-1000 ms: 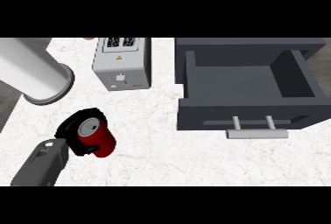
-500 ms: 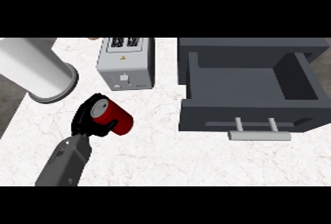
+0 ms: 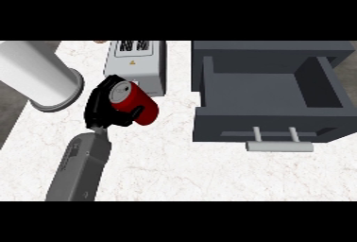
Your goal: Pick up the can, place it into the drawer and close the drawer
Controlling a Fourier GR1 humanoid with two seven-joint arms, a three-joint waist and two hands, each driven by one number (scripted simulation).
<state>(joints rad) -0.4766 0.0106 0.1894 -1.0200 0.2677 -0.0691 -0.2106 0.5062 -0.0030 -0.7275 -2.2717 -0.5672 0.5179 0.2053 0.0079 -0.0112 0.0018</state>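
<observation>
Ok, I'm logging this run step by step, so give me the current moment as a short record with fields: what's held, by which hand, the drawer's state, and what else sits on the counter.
held object: red can, tilted, silver top toward upper left
holding hand: left robot hand, fingers curled round the can
right robot hand: not in view
drawer: open, nothing visible inside, handle toward the robot
can relative to drawer: left of it, not yet over the opening
other items: toaster behind the can; white cylinder at far left
surface: white marble counter

Left hand (image 3: pixel 105 105) gripping can (image 3: pixel 137 101), drawer (image 3: pixel 270 94) open
</observation>
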